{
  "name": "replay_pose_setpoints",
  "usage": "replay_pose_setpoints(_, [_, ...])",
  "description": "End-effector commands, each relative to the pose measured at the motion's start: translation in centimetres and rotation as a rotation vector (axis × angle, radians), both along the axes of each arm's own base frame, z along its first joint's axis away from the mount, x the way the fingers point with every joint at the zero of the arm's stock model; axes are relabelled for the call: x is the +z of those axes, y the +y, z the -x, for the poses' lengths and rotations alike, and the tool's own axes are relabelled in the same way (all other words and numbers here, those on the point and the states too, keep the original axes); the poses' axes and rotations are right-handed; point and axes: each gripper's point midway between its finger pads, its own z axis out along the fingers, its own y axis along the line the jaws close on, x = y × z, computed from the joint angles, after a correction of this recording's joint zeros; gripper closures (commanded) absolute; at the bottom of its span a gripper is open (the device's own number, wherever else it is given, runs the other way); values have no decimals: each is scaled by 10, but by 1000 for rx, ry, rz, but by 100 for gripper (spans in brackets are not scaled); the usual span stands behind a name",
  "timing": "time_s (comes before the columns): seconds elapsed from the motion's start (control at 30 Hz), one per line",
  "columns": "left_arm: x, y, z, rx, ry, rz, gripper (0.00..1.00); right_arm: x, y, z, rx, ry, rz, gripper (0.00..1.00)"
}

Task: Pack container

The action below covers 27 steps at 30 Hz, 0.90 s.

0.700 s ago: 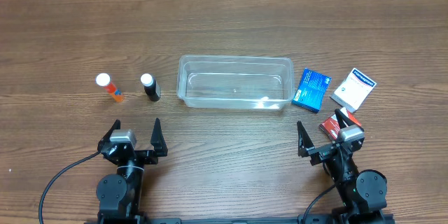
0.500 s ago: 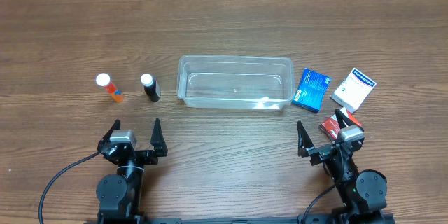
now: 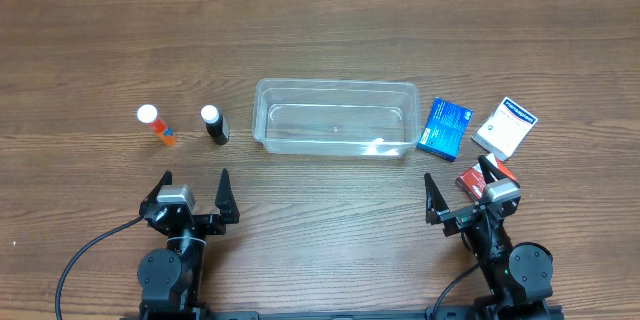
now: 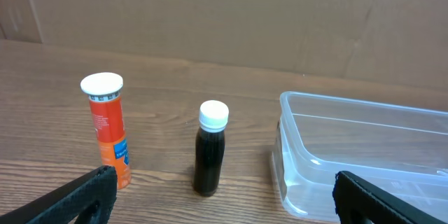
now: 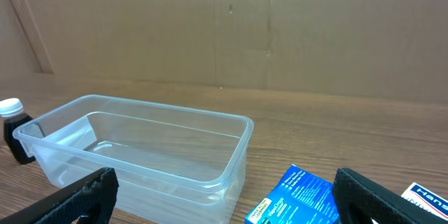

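Observation:
The clear plastic container (image 3: 335,88) stands empty at the table's middle; it also shows in the left wrist view (image 4: 364,115) and the right wrist view (image 5: 140,143). An orange tube with a white cap (image 3: 157,126) (image 4: 107,129) and a black bottle with a white cap (image 3: 214,124) (image 4: 211,147) stand upright to its left. A blue box (image 3: 445,128) (image 5: 294,199), a white box (image 3: 505,126) (image 5: 427,199) and a red box (image 3: 473,177) lie to its right. My left gripper (image 3: 195,192) (image 4: 220,199) and right gripper (image 3: 460,185) (image 5: 224,199) are open and empty near the front edge.
The wooden table (image 3: 330,30) stretches behind the container. A brown cardboard wall (image 4: 210,14) (image 5: 231,28) stands along the far edge. A black cable (image 3: 80,260) runs from the left gripper.

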Motion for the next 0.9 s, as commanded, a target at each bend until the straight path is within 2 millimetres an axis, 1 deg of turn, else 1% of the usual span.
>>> replay_pose_setpoints(0.0, [1,-1,0,-7,-11,-10,0,-2,0,0,-1,-2,3,0])
replay_pose_setpoints(0.87, [1,-1,0,-8,-10,-9,0,-2,2,0,9,-3,-1,0])
